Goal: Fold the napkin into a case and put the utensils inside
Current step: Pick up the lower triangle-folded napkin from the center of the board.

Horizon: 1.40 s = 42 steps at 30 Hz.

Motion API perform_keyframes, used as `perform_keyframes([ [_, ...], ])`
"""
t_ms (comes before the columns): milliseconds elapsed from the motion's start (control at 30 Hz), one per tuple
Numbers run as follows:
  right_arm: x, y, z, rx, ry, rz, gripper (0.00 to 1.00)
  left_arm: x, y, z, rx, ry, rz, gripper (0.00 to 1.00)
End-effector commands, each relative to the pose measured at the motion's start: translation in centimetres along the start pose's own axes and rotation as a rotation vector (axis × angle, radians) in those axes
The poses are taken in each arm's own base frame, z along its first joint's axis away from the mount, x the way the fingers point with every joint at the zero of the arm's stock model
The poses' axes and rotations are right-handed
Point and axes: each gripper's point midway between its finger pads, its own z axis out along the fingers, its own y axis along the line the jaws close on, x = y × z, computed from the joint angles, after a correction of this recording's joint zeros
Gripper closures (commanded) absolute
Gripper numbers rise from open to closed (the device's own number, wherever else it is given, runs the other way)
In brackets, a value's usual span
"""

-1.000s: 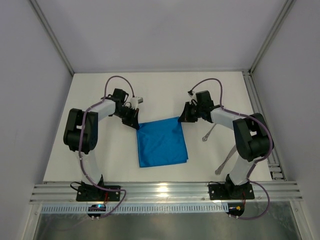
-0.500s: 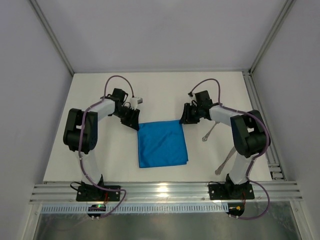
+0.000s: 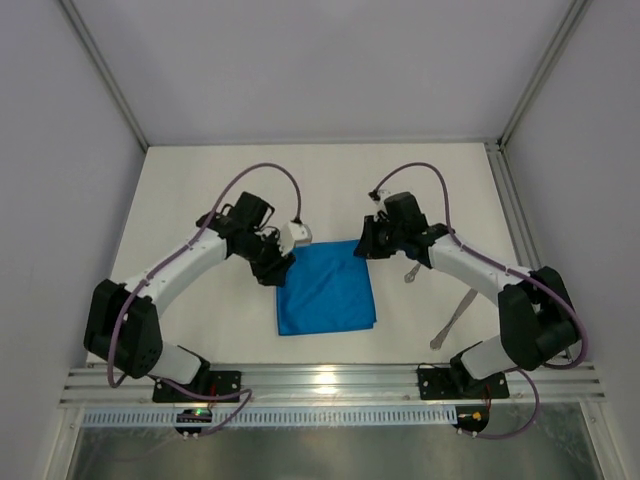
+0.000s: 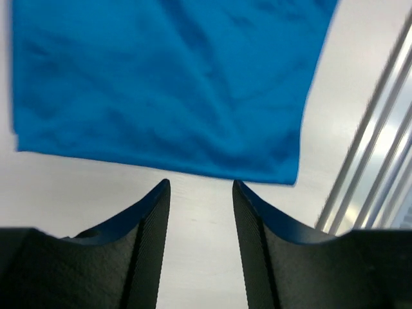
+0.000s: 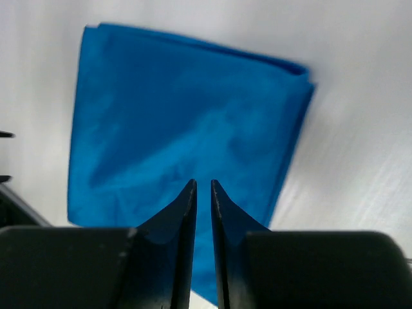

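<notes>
The blue napkin point(image 3: 326, 288) lies flat on the white table as a folded, roughly square cloth. My left gripper point(image 3: 281, 268) sits at its far-left corner. Its jaws are open over bare table, just short of the napkin's point(image 4: 161, 84) edge, and hold nothing. My right gripper point(image 3: 367, 246) hovers over the far-right corner. Its fingers are drawn together to a thin slit above the napkin point(image 5: 187, 122), with nothing between them. Two silver utensils lie right of the cloth: a fork point(image 3: 417, 265) and a longer piece point(image 3: 452, 318) nearer the front.
A metal rail point(image 3: 330, 382) runs along the table's near edge, and another rail point(image 3: 520, 240) runs down the right side. Grey walls close in the left, back and right. The right arm's elbow point(image 3: 535, 325) hangs to the right of the longer utensil.
Both arms have lifted their grippers and their elbows have dropped outward. The left gripper has moved up and nearer along the napkin's left corner. The napkin's far edge has settled flat.
</notes>
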Motion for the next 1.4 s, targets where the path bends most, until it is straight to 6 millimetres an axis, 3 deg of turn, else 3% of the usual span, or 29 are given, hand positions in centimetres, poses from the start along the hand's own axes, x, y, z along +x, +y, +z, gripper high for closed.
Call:
perform_keyframes([
  [0,2.8,3.4,0.4,-0.131,0.041,0.055,0.84,4.8,-4.8,0.4,0.149,0.17,0.292,0.53],
  [100,3.8,4.6,0.9,-0.17,0.049,0.082,0.85,6.7,-7.4,0.0,0.271,0.208,0.541,0.52],
  [200,4.4,6.1,1.2,-0.251,0.068,0.098,0.85,8.2,-7.8,-1.0,0.356,0.32,0.717,0.29],
  [233,4.8,6.4,1.5,-0.257,0.085,0.094,0.85,8.2,-7.6,-1.1,0.352,0.334,0.758,0.26],
  [300,5.3,7.4,1.9,-0.264,0.095,0.058,0.85,8.9,-7.2,-1.6,0.367,0.393,0.934,0.25],
  [433,5.9,8.2,2.5,-0.278,0.105,0.049,0.85,6.8,-7.0,0.2,0.302,0.346,1.131,0.26],
  [500,6.6,7.5,2.8,-0.248,0.115,0.06,0.85,6.6,-7.9,1.6,0.301,0.299,1.217,0.29],
  [567,7.5,6.9,3.0,-0.238,0.137,0.062,0.86,5.0,-8.5,2.6,0.267,0.221,1.328,0.3],
  [633,8.3,6.6,3.2,-0.238,0.154,0.065,0.86,5.9,-8.7,3.5,0.283,0.219,1.39,0.3],
  [733,9.0,6.7,3.4,-0.262,0.167,0.07,0.86,7.6,-8.2,4.5,0.319,0.264,1.442,0.31],
  [867,9.6,6.8,3.8,-0.29,0.178,0.096,0.87,8.1,-7.7,5.6,0.337,0.291,1.442,0.31],
  [1067,10.3,6.7,4.0,-0.307,0.187,0.116,0.87,8.8,-6.6,7.2,0.327,0.329,1.434,0.39],
  [1200,10.4,6.8,3.9,-0.312,0.188,0.111,0.87,9.8,-5.9,7.7,0.351,0.395,1.431,0.5],
  [1367,10.0,7.1,3.7,-0.32,0.181,0.108,0.87,10.5,-6.5,8.1,0.41,0.388,1.427,0.58],
])
